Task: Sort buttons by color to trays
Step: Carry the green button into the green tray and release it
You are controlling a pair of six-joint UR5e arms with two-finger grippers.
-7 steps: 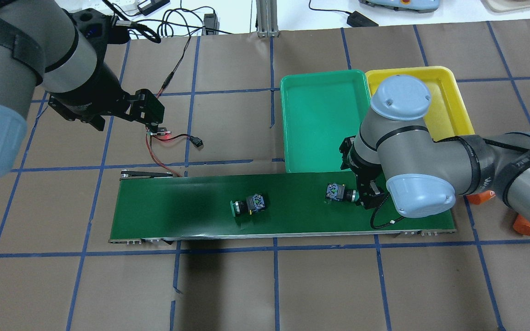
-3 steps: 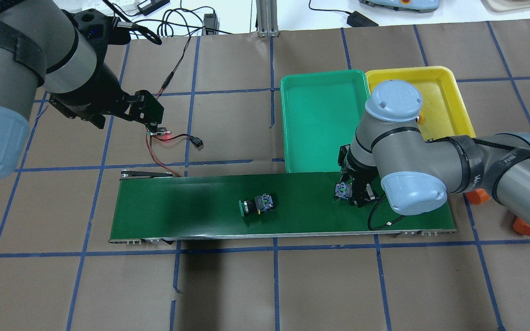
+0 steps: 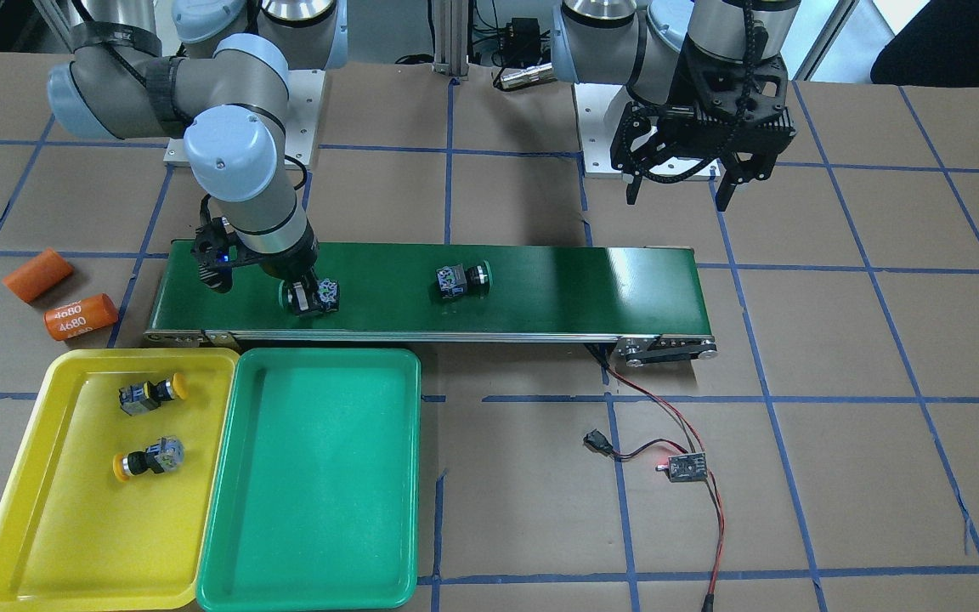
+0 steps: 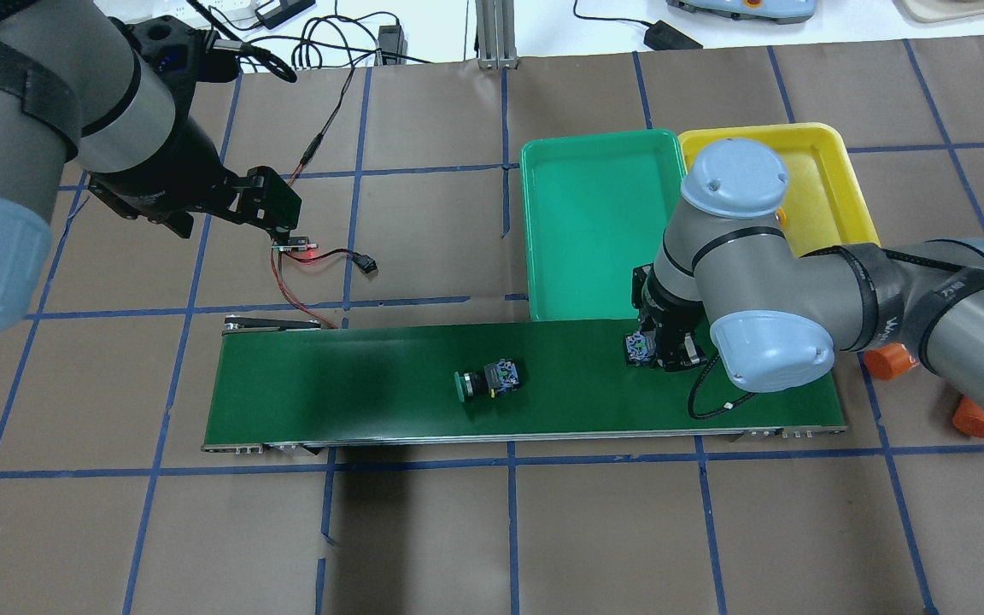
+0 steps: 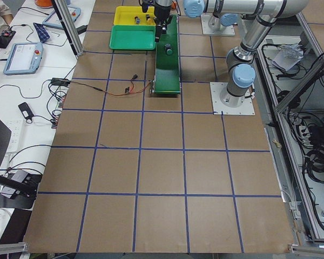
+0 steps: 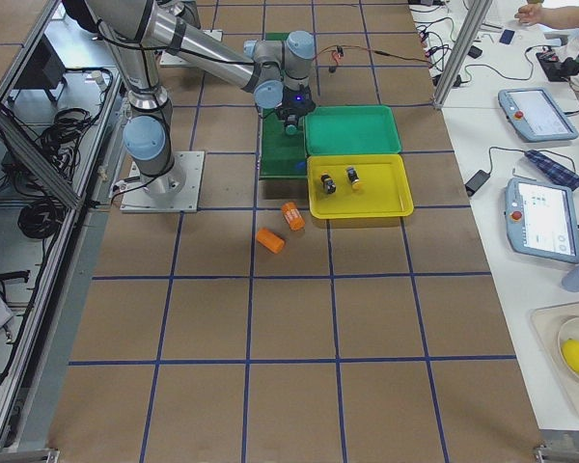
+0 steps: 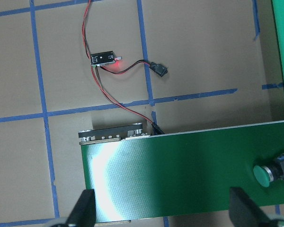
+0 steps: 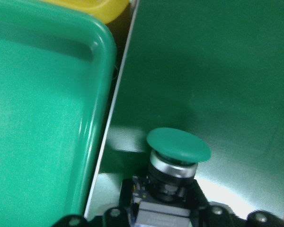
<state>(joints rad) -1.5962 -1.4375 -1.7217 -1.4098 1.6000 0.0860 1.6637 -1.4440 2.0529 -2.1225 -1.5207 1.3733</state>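
Note:
My right gripper (image 3: 309, 297) (image 4: 654, 352) is shut on a green-capped button (image 8: 177, 151) at the conveyor end nearest the trays, just beside the green tray (image 4: 594, 222) (image 3: 311, 476). In the right wrist view the cap sticks out past the fingers over the belt. A second green button (image 4: 488, 380) (image 3: 461, 279) (image 7: 272, 172) lies on its side mid-belt. Two yellow buttons (image 3: 152, 393) (image 3: 149, 459) rest in the yellow tray (image 3: 56, 527) (image 4: 834, 196). My left gripper (image 3: 678, 191) (image 4: 280, 213) hangs open and empty above the table, off the belt's other end.
The dark green conveyor belt (image 4: 330, 384) (image 3: 557, 289) runs across the table. A small sensor board (image 3: 683, 466) (image 7: 103, 57) with a red light and trailing wires lies near its far end. Two orange cylinders (image 3: 37, 274) (image 3: 80, 316) lie beside the yellow tray.
My right gripper moved over the button near the trays, which then lay on the belt, and closed on it. The mid-belt green button drifted toward the trays. The left arm stayed put.

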